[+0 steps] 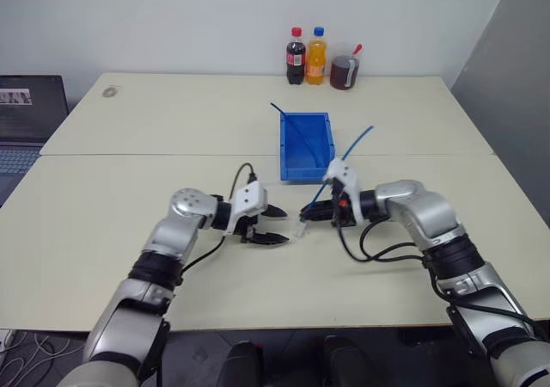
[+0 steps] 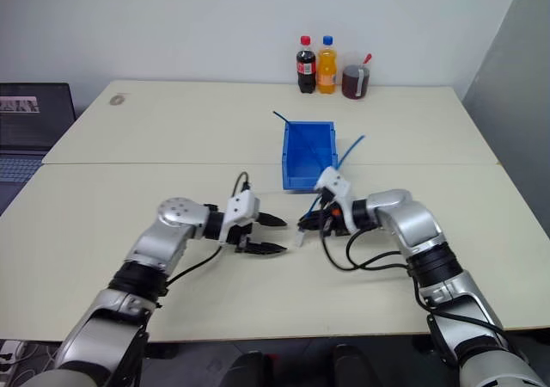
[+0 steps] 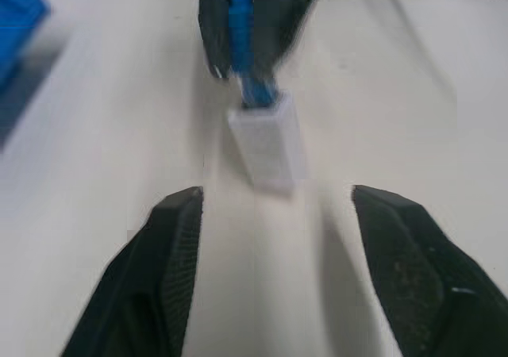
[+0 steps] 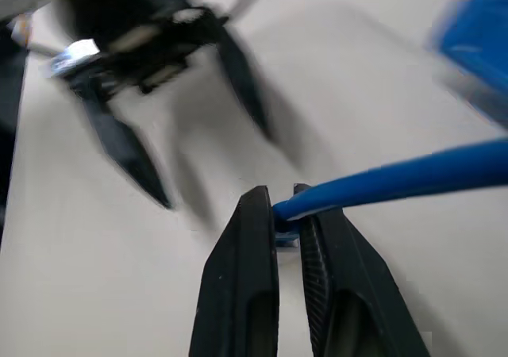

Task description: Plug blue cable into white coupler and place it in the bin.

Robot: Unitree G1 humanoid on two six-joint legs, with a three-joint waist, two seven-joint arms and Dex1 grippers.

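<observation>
The blue cable (image 1: pixel 352 150) runs from beside the bin (image 1: pixel 320 150) down to my right gripper (image 1: pixel 311 216), which is shut on it near the plug end (image 4: pixel 381 178). The white coupler (image 3: pixel 270 144) sits on the cable's tip just past the right fingertips (image 4: pixel 255 206), a little above the table. My left gripper (image 1: pixel 279 224) faces it from the left with its jaws wide open. The coupler (image 1: pixel 302 227) lies just ahead of the left fingers (image 3: pixel 171 270), not touching them. The bin stands upright behind both grippers.
A thin darker blue cable (image 1: pixel 288 120) sticks out of the bin. Two bottles (image 1: pixel 306 57) and a dark jar (image 1: pixel 345 72) stand at the table's far edge. A laptop (image 1: pixel 30 116) sits at the far left. A seam (image 1: pixel 155 155) runs across the tabletop.
</observation>
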